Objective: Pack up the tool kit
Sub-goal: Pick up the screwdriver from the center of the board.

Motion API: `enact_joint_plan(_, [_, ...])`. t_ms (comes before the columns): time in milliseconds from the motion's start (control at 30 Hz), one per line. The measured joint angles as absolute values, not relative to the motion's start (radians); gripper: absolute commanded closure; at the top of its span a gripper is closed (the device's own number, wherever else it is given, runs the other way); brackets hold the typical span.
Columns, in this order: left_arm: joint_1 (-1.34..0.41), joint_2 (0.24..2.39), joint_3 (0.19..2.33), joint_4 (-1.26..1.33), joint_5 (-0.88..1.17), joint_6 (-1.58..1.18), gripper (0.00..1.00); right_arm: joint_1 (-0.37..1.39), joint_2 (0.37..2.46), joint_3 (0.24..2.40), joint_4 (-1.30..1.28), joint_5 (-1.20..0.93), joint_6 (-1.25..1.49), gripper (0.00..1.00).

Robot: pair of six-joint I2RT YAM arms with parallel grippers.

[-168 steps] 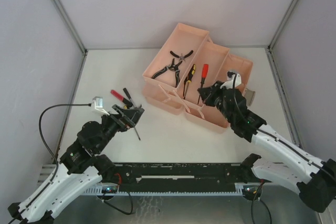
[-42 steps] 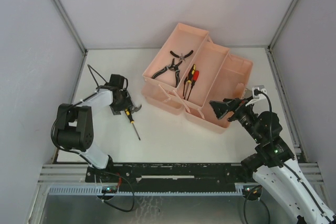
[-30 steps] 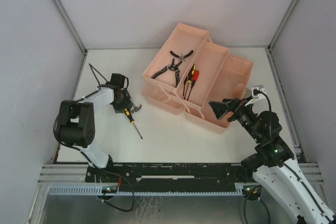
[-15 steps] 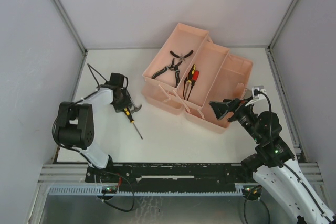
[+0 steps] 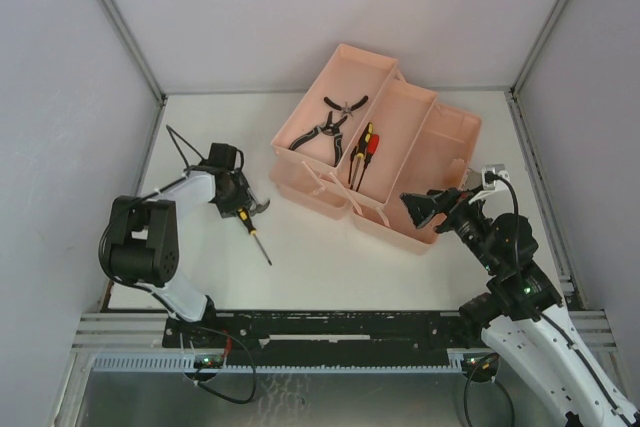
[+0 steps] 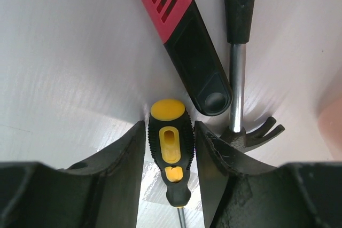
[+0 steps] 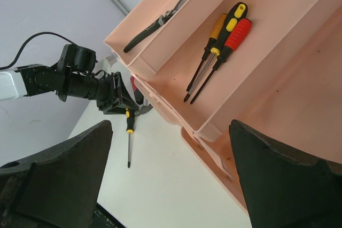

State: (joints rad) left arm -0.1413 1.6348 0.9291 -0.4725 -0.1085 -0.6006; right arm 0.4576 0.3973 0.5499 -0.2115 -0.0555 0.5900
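The pink tool box (image 5: 455, 137) stands open at the back, with pliers (image 5: 325, 127) in its left tray and three screwdrivers (image 7: 224, 41) in the middle one. On the table to its left lies a yellow-and-black screwdriver (image 6: 171, 153). My left gripper (image 6: 170, 126) is low over it, its fingers closing in on both sides of the handle. In the top view the left gripper (image 5: 240, 209) sits at the handle and the shaft (image 5: 258, 242) points toward me. My right gripper (image 7: 171, 180) hangs open above the box's near edge, holding nothing.
A red-and-black handled tool (image 6: 181, 41) and a small claw hammer (image 6: 238, 78) lie just beyond the screwdriver, the hammer's claw (image 6: 254, 132) against my right finger. The right compartment (image 7: 299, 100) of the box holds nothing. Grey walls ring the table.
Since the oldest frame the red screwdriver has landed in the middle tray, the right arm has drawn back, and the left arm has dropped onto the yellow screwdriver. Over the last second almost nothing moves.
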Motion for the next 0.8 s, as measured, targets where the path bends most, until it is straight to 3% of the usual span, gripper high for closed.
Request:
enact_joint_plan(533, [-0.143, 1.599, 0.883, -0.448, -0.126, -0.629, 0.56, 0.458, 0.405, 0.55, -0.214, -0.045, 0.591, 0.1])
enact_joint_plan(667, [-0.146, 1.578, 0.859, -0.429, -0.128, -0.659, 0.63, 0.458, 0.409, 0.55, -0.213, -0.045, 0.591, 0.1])
enact_joint_plan(800, [-0.147, 1.565, 0.843, -0.414, -0.128, -0.681, 0.77, 0.458, 0.409, 0.55, -0.214, -0.043, 0.591, 0.1])
